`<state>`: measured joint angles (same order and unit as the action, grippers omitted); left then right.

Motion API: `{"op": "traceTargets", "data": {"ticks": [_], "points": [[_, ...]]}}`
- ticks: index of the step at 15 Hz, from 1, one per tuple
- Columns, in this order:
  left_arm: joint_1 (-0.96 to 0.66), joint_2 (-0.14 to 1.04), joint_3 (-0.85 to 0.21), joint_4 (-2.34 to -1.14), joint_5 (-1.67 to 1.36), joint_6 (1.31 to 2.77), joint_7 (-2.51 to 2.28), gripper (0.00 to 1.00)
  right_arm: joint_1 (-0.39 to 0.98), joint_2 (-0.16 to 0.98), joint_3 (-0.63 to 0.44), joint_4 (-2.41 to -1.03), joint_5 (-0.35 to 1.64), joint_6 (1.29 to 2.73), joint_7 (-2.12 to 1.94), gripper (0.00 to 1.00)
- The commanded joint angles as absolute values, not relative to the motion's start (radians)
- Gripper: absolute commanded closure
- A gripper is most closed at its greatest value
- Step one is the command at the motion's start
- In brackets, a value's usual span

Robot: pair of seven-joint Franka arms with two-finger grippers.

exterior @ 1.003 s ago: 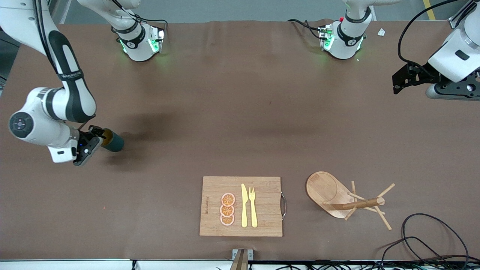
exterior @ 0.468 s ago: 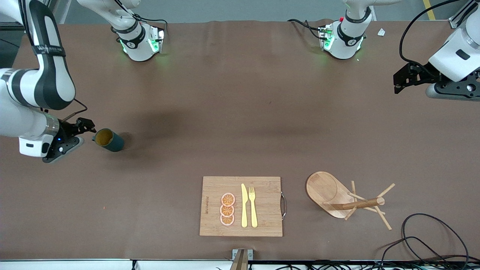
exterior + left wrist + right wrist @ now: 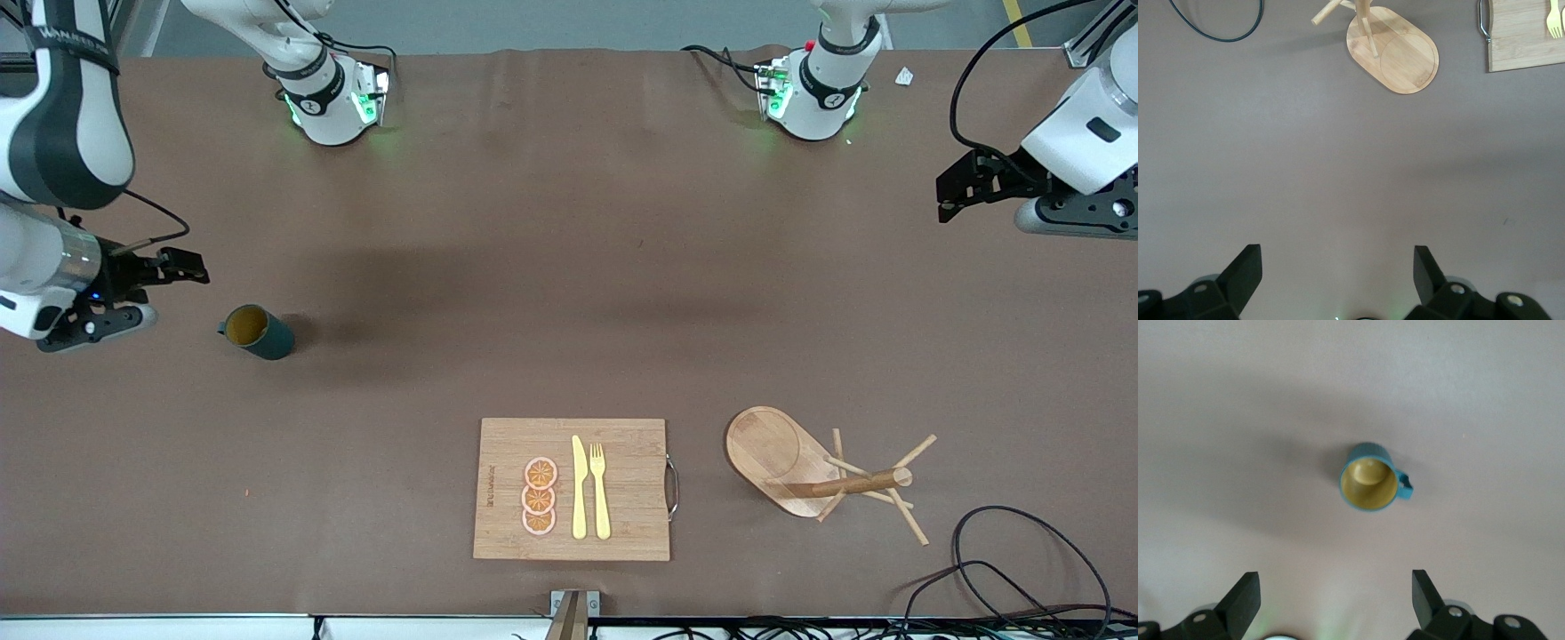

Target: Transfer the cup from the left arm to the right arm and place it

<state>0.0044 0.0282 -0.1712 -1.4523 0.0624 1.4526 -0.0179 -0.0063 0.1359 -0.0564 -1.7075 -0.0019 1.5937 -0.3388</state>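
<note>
Table [image 3: 569, 267]: brown matte sheet, faintly creased; its ends run out of the front view.
Right arm [image 3: 53, 116]: white and black, cut off at the frame edge near the right arm's end of the table.
Left arm [image 3: 1080, 151]: white shell, mostly out of frame at its own end of the table; it waits.
Cutting board [image 3: 622, 489]: rectangular bamboo with a metal loop handle; the landmark for the places below; in the left wrist view only a corner shows.
Mug tree [image 3: 822, 467]: oval wooden base with a post and pegs, beside the cutting board toward the left arm's end; whether it stands or lies tipped is hard to tell.
Cable [image 3: 1022, 569]: black loops, partly cut off, past the mug tree from the cutting board.
Right gripper [image 3: 147, 284]: black, fingers spread wide, grasping nothing; over bare table just beside the cup.
Left gripper [image 3: 956, 182]: black, fingers spread wide, empty.
Cup [image 3: 256, 331]: dark teal, faintly ribbed, tan-yellow inside, loop handle; on the table, farther from the camera than the cutting board, toward the right arm's end.
Knife [image 3: 579, 487] and fork [image 3: 600, 489]: pale yellow, side by side on the cutting board.
Orange slices [image 3: 539, 496]: three flat rounds in a row on the cutting board.
</note>
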Motion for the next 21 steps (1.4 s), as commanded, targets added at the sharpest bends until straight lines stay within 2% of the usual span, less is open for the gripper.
{"op": "traceTargets", "data": {"ticks": [1,11,14,21], "points": [[0.014,0.009,-0.173,-1.453,0.057,1.442,0.006,0.00,0.003,0.124,-0.057,-1.611,0.014,1.482,-0.288,0.00],[0.014,0.011,-0.175,-1.453,0.058,1.437,0.008,0.00,0.008,0.090,-0.058,-1.503,0.015,1.335,-0.163,0.00],[0.014,0.009,-0.175,-1.451,0.058,1.436,0.008,0.00,0.006,0.121,-0.061,-1.407,0.018,1.298,-0.161,0.00],[0.012,0.009,-0.178,-1.453,0.045,1.416,0.014,0.00,0.002,0.118,-0.061,-1.399,0.026,1.296,-0.160,0.00]]}}
